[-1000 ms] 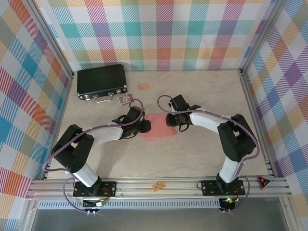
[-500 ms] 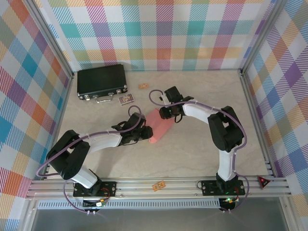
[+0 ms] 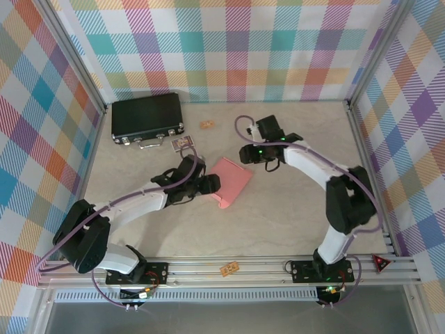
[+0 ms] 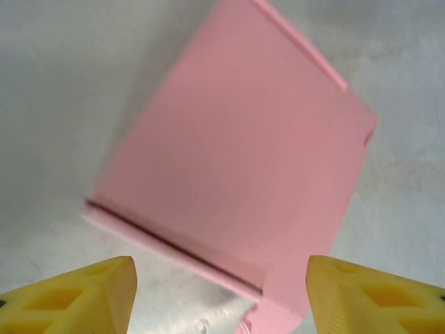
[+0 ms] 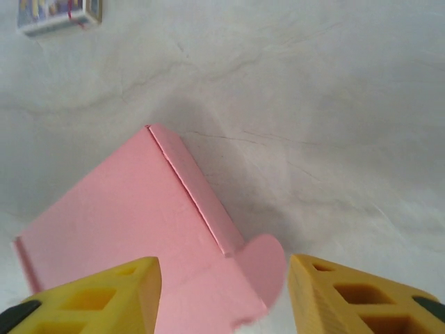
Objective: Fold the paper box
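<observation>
Paper box (image 3: 231,181) lies flat on the tabletop (image 3: 292,209), turned on a diagonal, between the two sets of fingers. Left fingers (image 3: 208,185) sit just beside its left edge. Right fingers (image 3: 251,154) hover near its far right corner, apart from the card. Left wrist view: both yellow left fingers (image 4: 76,299) are spread wide and released, nothing pinched. The box (image 4: 236,153) stretches away ahead of the gap, its salmon-pink top face plain, a dark crease line along the edge nearest the fingers, one corner dipping down between them. Cannot tell whether the card touches either finger. Right wrist view: right fingers (image 5: 97,296) are likewise parted and released. The box (image 5: 118,223) lies ahead, more toward the left-hand finger, with a raised fold along its side. A rounded flap (image 5: 261,268) sticks out in the gap, close to the right-hand finger. A small printed packet (image 5: 59,15) sits well beyond the right fingers. A black case (image 3: 147,118) with metal latches stands well beyond the left fingers.
</observation>
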Controlling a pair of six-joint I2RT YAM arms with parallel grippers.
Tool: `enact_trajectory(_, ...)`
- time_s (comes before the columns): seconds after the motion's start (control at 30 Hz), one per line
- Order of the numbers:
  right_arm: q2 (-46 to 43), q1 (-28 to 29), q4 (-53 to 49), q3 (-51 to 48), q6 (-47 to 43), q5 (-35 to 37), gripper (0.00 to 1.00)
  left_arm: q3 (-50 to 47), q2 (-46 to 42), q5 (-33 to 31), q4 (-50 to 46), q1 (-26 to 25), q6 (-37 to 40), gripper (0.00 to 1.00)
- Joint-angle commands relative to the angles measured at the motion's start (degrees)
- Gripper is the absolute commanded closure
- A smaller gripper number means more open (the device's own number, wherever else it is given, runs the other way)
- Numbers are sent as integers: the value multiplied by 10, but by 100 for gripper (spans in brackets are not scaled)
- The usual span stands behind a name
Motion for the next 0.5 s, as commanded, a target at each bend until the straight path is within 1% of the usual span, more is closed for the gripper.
enact_trajectory(0.0,-52,-6,1,-65,102,-33,47,53,44,-12,-35,41,97,34)
enact_trajectory(0.07,-83,-8,24,-117,132,-66,46,83,81,-3,-35,58,133,33)
enact_trajectory(0.2,-141,-8,102,-213,180,-127,43,135,153,56,-31,84,190,34)
enact_trajectory(0.27,-156,-8,120,-242,186,-131,42,150,178,89,-23,90,210,34)
enact_trajectory(0.37,-163,-9,141,-269,195,-144,41,163,205,108,-14,91,228,34)
enact_trajectory(0.47,-161,-9,209,-304,227,-174,39,162,218,136,0,91,228,36)
